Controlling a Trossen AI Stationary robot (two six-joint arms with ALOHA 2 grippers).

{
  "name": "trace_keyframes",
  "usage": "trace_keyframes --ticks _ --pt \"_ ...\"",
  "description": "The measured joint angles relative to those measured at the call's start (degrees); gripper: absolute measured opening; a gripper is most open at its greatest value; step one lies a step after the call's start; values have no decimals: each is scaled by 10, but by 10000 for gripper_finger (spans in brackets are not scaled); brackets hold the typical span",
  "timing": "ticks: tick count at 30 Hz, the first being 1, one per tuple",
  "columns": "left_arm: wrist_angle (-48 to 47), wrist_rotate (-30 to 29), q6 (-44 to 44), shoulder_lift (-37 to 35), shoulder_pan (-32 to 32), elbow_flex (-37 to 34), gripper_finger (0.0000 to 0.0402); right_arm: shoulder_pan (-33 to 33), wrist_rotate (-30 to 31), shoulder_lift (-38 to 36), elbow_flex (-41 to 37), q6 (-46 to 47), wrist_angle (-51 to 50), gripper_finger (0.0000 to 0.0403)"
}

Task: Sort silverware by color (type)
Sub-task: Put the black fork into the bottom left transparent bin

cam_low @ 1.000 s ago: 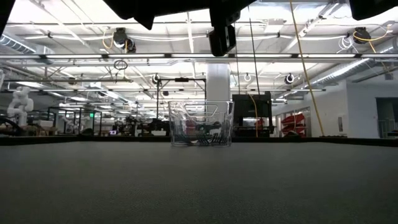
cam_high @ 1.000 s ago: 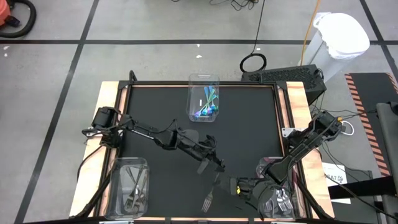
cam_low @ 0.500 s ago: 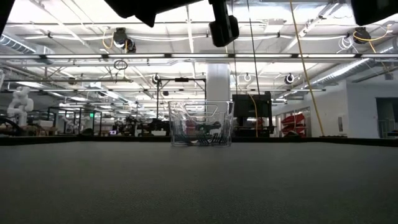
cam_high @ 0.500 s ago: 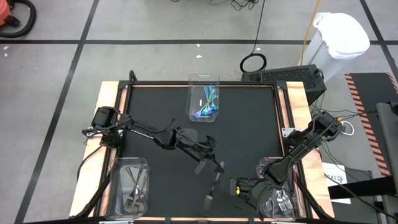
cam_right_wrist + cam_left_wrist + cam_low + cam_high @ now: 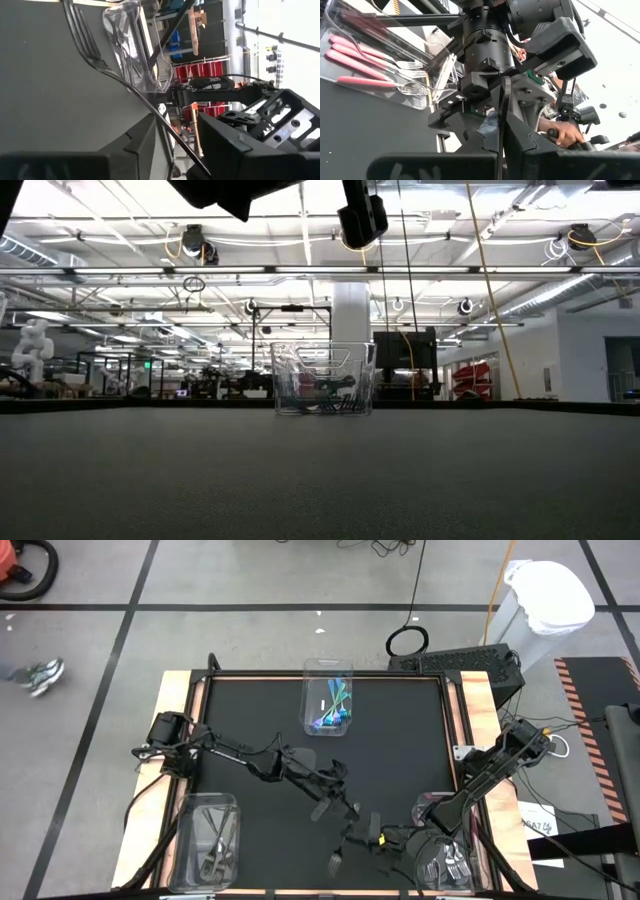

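- Change, left: my left claw (image 5: 352,824) has come down from half spread to pressed together. It now pinches the thin handle of the dark fork (image 5: 337,858) near the front edge of the table (image 5: 400,740).
- In the left wrist view the handle (image 5: 504,115) stands straight up out of my left claw (image 5: 504,152), with no gap showing on either side.
- Change, right: my right claw (image 5: 379,838), which was clamped a second ago, has let go and is spreading. In the right wrist view its fingers (image 5: 235,145) stand apart, and the fork (image 5: 85,35) runs through the gap without being squeezed.
- The two claws sit just beside each other, nose to nose, with the fork's tines hanging toward the front edge.
- Reading: this looks like a handover, right to left. The fork is now mine on the left side alone.
- Consequence for the sort: the near-left bin (image 5: 182,840) already holds dark grey forks, so I judge that is where this one belongs. My right arm could not easily have reached it.
- Other bins: pink-handled forks (image 5: 367,55) lie in the near-right bin (image 5: 425,808); teal and blue handles (image 5: 335,712) lie in the far bin (image 5: 312,690).
- No loose silverware shows on the mat apart from this fork, so the sort appears close to done.
- Risk: the grip is near the handle's end, so the fork may swing as I carry it.
- Writing: no brand or label is readable on the bins, the forks or the arms. A printed sheet (image 5: 540,825) lies off the table's right edge, its text too small to read.
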Motion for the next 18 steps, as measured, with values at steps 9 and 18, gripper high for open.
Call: trace_keyframes --ticks 9,18 --pt "-6 -4 15 -19 7 -1 3 0 42 -2 1 70 9 166" --pt "-170 -97 109 -128 12 -1 3 12 55 -13 2 113 20 176"
